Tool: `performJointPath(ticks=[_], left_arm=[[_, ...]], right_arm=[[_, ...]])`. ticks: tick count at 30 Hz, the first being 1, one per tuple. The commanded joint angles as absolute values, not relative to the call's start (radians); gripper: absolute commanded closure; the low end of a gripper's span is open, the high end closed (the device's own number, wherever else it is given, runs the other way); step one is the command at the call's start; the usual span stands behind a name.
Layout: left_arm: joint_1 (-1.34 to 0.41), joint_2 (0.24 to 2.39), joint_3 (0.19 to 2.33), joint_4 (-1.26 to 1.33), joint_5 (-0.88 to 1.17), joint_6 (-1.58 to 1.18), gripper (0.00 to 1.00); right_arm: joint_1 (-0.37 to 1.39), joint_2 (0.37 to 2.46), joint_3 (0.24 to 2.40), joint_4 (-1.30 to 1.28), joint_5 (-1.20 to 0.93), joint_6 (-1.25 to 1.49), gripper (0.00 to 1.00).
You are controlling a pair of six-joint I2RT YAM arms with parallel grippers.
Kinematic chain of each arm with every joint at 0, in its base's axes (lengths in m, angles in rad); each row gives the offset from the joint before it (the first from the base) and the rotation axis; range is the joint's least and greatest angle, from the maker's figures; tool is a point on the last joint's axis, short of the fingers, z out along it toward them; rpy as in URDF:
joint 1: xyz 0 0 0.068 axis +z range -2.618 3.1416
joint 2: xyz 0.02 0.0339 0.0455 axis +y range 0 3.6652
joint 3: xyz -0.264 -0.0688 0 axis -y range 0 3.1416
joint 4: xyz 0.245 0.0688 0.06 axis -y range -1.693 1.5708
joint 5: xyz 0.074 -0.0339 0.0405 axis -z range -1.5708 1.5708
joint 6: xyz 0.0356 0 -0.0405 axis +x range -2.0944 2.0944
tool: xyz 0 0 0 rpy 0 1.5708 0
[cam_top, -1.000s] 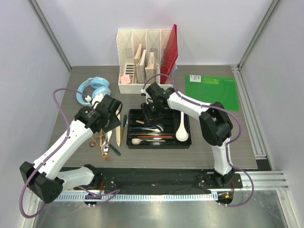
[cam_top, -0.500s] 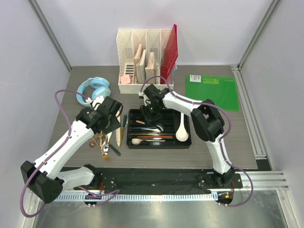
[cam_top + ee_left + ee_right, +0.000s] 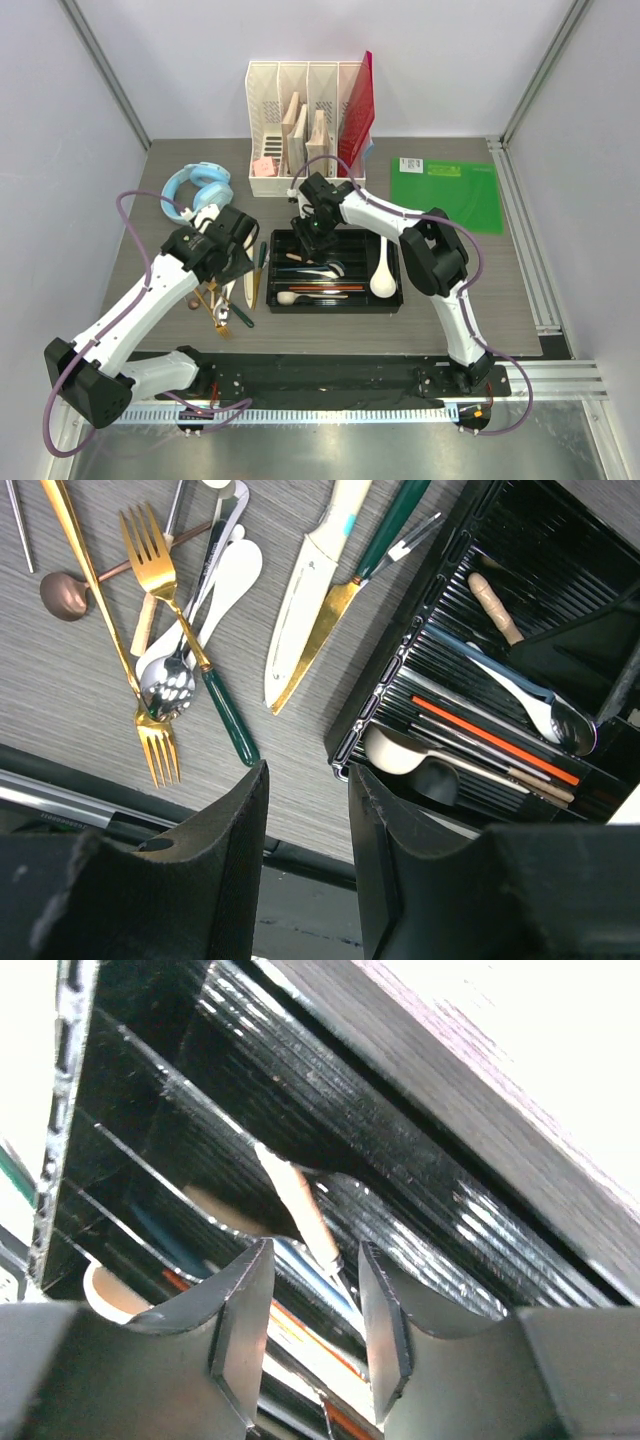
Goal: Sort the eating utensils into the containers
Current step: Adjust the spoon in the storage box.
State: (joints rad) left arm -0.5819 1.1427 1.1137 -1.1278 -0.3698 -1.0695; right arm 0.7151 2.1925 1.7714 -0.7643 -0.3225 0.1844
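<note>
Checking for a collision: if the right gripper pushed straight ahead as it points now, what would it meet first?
Probably the pale-handled utensil lying in the black tray, framed by the fingers of the right gripper; depth is unclear.

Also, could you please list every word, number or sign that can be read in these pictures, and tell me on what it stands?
No text can be read in any view.
White sticker on the flat green plastic sheet: some print, too small to read.
Black divided plastic cutlery tray: no lettering visible.
White slotted file organizer: no lettering visible.
</note>
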Motion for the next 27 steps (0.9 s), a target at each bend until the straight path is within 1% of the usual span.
performJointPath(ticks=[1,5,10,13,18,19,20,21,27], left_arm=[[-0.577,1.124,1.108,-1.141,-0.371,-1.078,0.62],[-0.578,1.123,1.106,-1.144,-0.374,-1.078,0.62],[-0.577,1.117,1.092,-1.149,-0.365,-1.085,0.62],[-0.577,1.112,1.08,-1.147,-0.364,-1.089,0.62],[-0.577,1.112,1.077,-1.152,-0.365,-1.089,0.62],[-0.577,1.112,1.077,-1.151,-0.365,-1.089,0.62],[-0.578,1.114,1.074,-1.154,-0.365,-1.092,0.62],[-0.577,1.114,1.074,-1.154,-0.365,-1.092,0.62],[-0.577,1.117,1.072,-1.151,-0.367,-1.098,0.62]], right_arm=[[0.715,2.223,1.809,-0.755,-0.345,0.164,0.56],[0.716,2.237,1.807,-0.756,-0.333,0.172,0.57],[0.715,2.233,1.796,-0.752,-0.311,0.172,0.62],[0.715,2.237,1.795,-0.747,-0.305,0.173,0.68],[0.715,2.243,1.783,-0.733,-0.291,0.173,0.83],[0.713,2.243,1.782,-0.73,-0.291,0.17,0.87],[0.715,2.246,1.781,-0.729,-0.291,0.169,0.94],[0.715,2.244,1.776,-0.729,-0.294,0.169,0.98],[0.715,2.186,1.744,-0.721,-0.264,0.155,0.99]])
